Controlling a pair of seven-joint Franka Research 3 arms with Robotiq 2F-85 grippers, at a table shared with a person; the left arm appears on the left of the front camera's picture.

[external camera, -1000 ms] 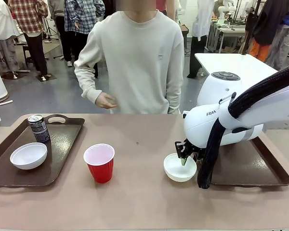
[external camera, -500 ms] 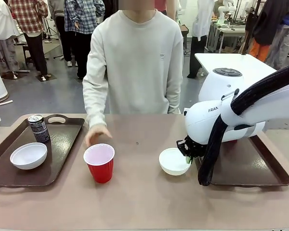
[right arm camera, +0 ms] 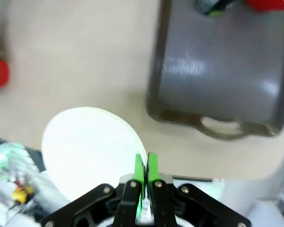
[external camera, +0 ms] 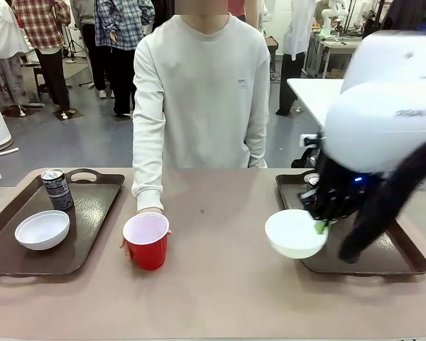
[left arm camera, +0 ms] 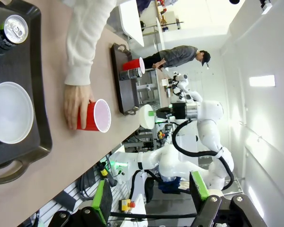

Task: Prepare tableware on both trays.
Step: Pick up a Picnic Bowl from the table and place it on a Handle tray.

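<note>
My right gripper (external camera: 317,226) is shut on the rim of a white bowl (external camera: 295,233) and holds it in the air beside the left edge of the right tray (external camera: 387,250). In the right wrist view its green pads (right arm camera: 140,168) pinch the bowl's (right arm camera: 87,144) rim, with the tray (right arm camera: 217,80) ahead. A red cup (external camera: 146,240) stands mid-table with the person's hand (external camera: 150,211) on it. The left tray (external camera: 92,206) carries a second bowl (external camera: 42,229) and a dark can (external camera: 56,189). My left gripper (left arm camera: 149,183) is open and holds nothing, well away from that tray (left arm camera: 35,118).
The person stands at the far side of the table. In the left wrist view another red cup (left arm camera: 133,64) and a can (left arm camera: 132,73) sit at the far end of the right tray (left arm camera: 122,85). Bare tabletop (external camera: 213,206) lies between the trays.
My right gripper closed on the bowl's rim, lifted it off the table and carried it right toward the right tray. The person's hand came down onto the red cup.
</note>
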